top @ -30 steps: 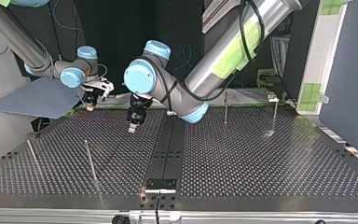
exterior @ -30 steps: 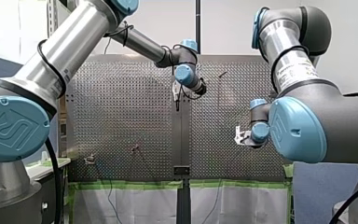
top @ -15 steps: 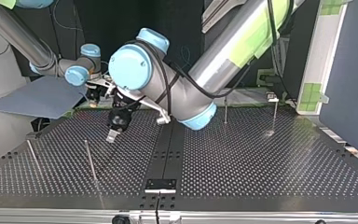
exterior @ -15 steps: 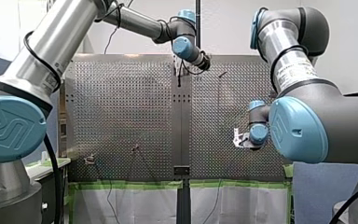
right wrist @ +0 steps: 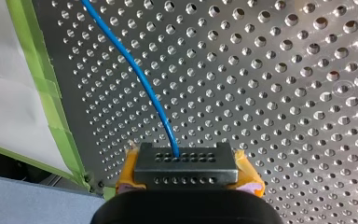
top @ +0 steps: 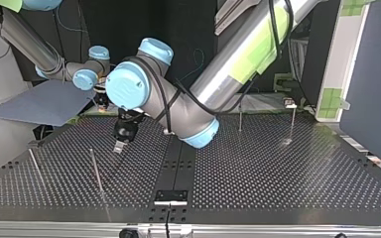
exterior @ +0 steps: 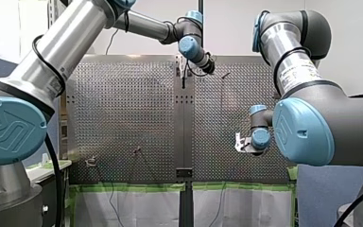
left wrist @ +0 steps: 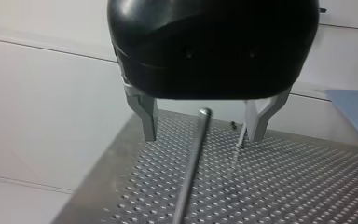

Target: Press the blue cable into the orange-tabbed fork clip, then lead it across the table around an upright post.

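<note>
So the blue cable (right wrist: 140, 79) runs off the right wrist view's edge, and its near end meets the dark block at my right gripper (right wrist: 186, 170). In the top view, my left arm (top: 129, 87) blocks most of that gripper.

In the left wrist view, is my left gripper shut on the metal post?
No: my left gripper is open, its fingers wide apart, and the metal post touches neither.

Perforated table (top: 278, 168), green tape (right wrist: 51, 93) edging it, blue-grey board (top: 39, 104)
</note>
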`<action>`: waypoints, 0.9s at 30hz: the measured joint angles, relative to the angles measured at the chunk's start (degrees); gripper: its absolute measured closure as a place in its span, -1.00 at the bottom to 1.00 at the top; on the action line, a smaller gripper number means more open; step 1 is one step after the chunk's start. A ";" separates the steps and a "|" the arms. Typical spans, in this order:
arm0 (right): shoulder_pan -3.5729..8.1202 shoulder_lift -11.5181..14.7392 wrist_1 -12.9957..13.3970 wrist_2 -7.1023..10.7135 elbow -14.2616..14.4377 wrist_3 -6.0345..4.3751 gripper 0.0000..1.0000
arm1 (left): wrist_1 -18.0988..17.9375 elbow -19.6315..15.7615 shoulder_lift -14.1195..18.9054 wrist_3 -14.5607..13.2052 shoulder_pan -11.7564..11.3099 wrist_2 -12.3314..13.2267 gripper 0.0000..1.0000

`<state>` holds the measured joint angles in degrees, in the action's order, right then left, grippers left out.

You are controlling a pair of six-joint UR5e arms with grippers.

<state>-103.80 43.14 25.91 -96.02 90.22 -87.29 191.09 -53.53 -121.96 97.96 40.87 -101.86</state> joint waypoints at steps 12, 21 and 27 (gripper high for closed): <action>-0.20 -0.01 0.02 0.04 0.00 0.00 1.00 | 6.08 4.60 -1.15 0.01 0.10 -1.13 -0.85; -0.22 -0.01 0.02 0.10 0.01 0.03 1.00 | 8.70 4.76 -1.12 -0.22 0.29 -4.74 -0.85; -0.22 -0.01 0.03 0.12 0.00 0.08 1.00 | 8.89 4.77 -1.01 -0.23 0.54 -5.11 -0.85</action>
<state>-104.02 43.12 25.94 -95.90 90.23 -87.21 199.98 -48.76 -122.97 97.74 41.41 -106.97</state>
